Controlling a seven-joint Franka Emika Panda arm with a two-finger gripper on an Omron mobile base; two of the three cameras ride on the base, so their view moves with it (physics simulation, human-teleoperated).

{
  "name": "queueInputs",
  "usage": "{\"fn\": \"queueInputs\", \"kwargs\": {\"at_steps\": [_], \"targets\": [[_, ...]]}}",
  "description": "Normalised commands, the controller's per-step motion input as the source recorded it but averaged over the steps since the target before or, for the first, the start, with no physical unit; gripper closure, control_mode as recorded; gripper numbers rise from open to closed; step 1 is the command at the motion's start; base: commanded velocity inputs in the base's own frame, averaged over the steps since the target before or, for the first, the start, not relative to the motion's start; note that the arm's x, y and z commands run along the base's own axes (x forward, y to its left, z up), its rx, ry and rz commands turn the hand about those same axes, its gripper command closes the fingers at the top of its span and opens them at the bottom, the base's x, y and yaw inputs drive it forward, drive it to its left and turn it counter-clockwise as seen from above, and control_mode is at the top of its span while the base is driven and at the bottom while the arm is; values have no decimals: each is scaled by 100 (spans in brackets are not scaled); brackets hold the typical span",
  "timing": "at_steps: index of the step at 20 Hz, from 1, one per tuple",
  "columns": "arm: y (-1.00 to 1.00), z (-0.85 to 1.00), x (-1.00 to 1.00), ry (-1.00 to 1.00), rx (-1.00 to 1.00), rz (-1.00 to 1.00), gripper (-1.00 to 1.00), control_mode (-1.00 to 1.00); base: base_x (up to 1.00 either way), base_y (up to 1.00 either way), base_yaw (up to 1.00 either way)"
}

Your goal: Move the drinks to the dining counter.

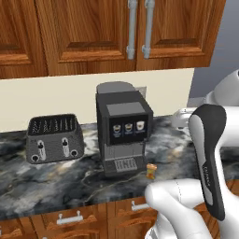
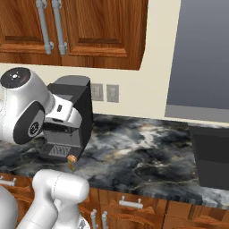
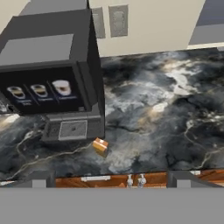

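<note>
One small orange-yellow drink carton (image 1: 151, 171) stands upright on the black-and-grey marbled stone countertop (image 1: 56, 179), just right of the black coffee machine's (image 1: 122, 130) drip tray, near the front edge. Grey slotted toaster (image 1: 54, 138) sits far left. Two-finger gripper (image 3: 111, 178) above, jaws wide apart, holding nothing.

The marbled black-and-grey counter (image 1: 56, 179) is carrying three things. A dark coffee machine (image 1: 122, 130) is standing on it against the wall, up and to the left of the open jaws in the hand view. A small orange drink carton (image 3: 100, 146) is sitting on the stone just beside the machine's drip tray corner, ahead of the jaws and slightly left of their middle. A grey toaster (image 1: 54, 138) is resting further left, apart from the machine.
</note>
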Motion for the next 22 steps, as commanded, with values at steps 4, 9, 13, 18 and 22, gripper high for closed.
{"fn": "queueInputs", "kwargs": {"at_steps": [4, 9, 13, 18, 22], "targets": [[0, 0, 0, 0, 0, 0, -100, 100, 31, -45, 0], [0, 0, 0, 0, 0, 0, -100, 100, 95, 21, 0], [0, 0, 0, 0, 0, 0, -100, 100, 100, 14, 0], [0, -7, 8, 1, 0, 0, -100, -100, 71, 3, 0], [0, -18, 4, 14, 0, 0, -100, -100, 0, 0, 0]]}}
